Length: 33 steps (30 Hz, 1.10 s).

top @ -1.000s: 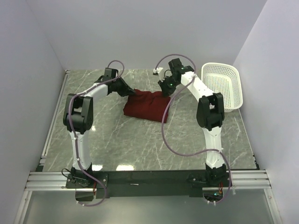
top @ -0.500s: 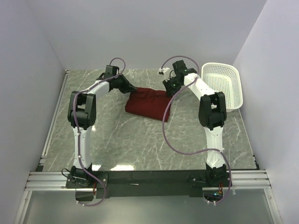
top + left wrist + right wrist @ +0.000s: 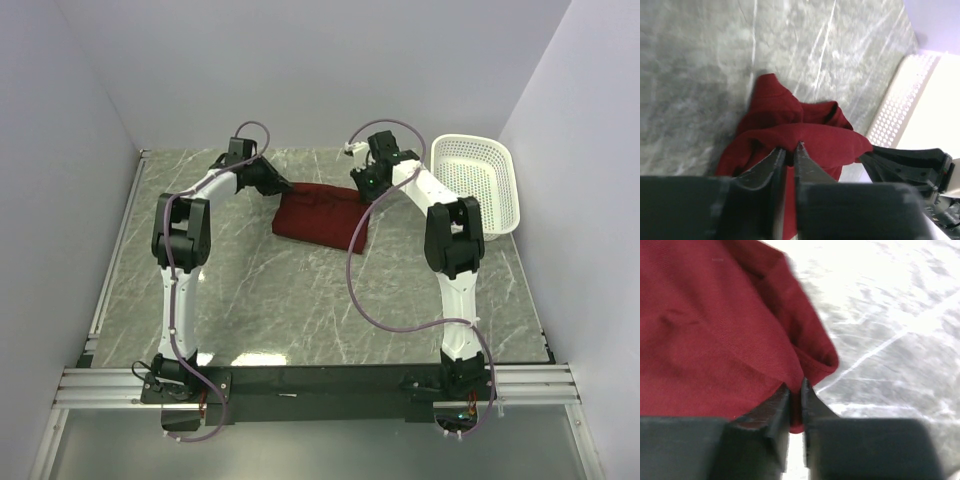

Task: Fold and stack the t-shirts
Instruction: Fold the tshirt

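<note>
The dark red t-shirt point(image 3: 318, 216) lies bunched in a folded block at the back middle of the marble table point(image 3: 260, 290). My left gripper point(image 3: 287, 188) is at its far left corner. In the left wrist view the narrow jaws point(image 3: 789, 147) pinch a raised fold of the t-shirt point(image 3: 805, 132). My right gripper point(image 3: 359, 193) is at the far right corner. In the right wrist view it point(image 3: 795, 385) is shut on the hem of the t-shirt point(image 3: 705, 330), with cloth showing between the fingers. The right gripper's black fingers point(image 3: 907, 161) also show in the left wrist view.
A white perforated basket point(image 3: 478, 185) stands at the back right, close to the right arm; its wall point(image 3: 897, 107) shows in the left wrist view. Purple cables loop off both arms. A metal rail point(image 3: 300, 385) runs along the near edge.
The left gripper has drawn slightly back toward the far wall and the right gripper has moved slightly right, and the t-shirt has slid with them, a little farther back and to the right. The left jaws have eased slightly.
</note>
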Motion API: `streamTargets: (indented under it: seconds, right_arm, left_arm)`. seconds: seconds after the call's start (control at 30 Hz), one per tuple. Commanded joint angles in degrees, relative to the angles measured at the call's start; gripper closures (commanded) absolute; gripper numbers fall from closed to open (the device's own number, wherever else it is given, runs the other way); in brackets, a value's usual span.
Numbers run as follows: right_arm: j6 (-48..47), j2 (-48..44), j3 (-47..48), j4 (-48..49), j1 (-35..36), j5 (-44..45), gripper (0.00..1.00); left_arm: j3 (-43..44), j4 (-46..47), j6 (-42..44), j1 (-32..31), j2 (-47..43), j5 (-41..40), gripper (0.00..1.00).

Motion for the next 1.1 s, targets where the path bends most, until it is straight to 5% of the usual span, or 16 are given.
streamTargets:
  seconds: [0.0, 0.07, 0.2, 0.33, 0.43, 0.47, 0.57, 0.8, 1.07]
  right_arm:
    - [5.0, -3.8, -2.8, 6.4, -0.5, 10.0, 0.76]
    - [5.7, -4.3, -4.2, 7.3, -0.5, 11.3, 0.44]
    - [7.5, -6.0, -6.7, 9.4, -0.5, 16.1, 0.32]
    - [8.1, -10.0, -10.4, 14.3, -0.8, 17.1, 0.28]
    - [4.9, -12.9, -11.6, 13.2, -0.9, 8.1, 0.56]
    - [3.1, -13.3, -11.4, 11.9, -1.0, -3.5, 0.71]
    - [0.4, -10.2, -8.6, 6.4, -1.4, -19.3, 0.84]
    - [6.2, 4.1, 6.6, -6.2, -1.4, -38.2, 0.84]
    - [13.1, 2.7, -4.9, -1.4, -1.1, -46.5, 0.83]
  left_arm:
    - [2.9, 1.8, -0.2, 0.7, -1.7, -5.3, 0.83]
    - [5.0, 0.6, 0.5, 0.7, -0.9, -6.3, 0.66]
    - [8.3, -0.4, 2.3, 0.8, -1.1, -7.3, 0.48]
    - [3.0, 6.1, 6.6, 0.8, -6.8, -7.8, 0.46]
    - [-2.8, 8.5, 9.3, 0.8, -11.9, -3.9, 0.46]
    - [-4.1, 8.7, 9.6, 0.8, -13.4, -2.3, 0.47]
    - [-9.8, 11.3, 9.7, 0.0, -14.6, 5.9, 0.56]
    - [-7.4, 10.0, 9.3, -2.9, -6.9, 14.1, 0.76]
    - [-1.5, 11.7, 6.8, -4.2, 2.4, 18.6, 0.8]
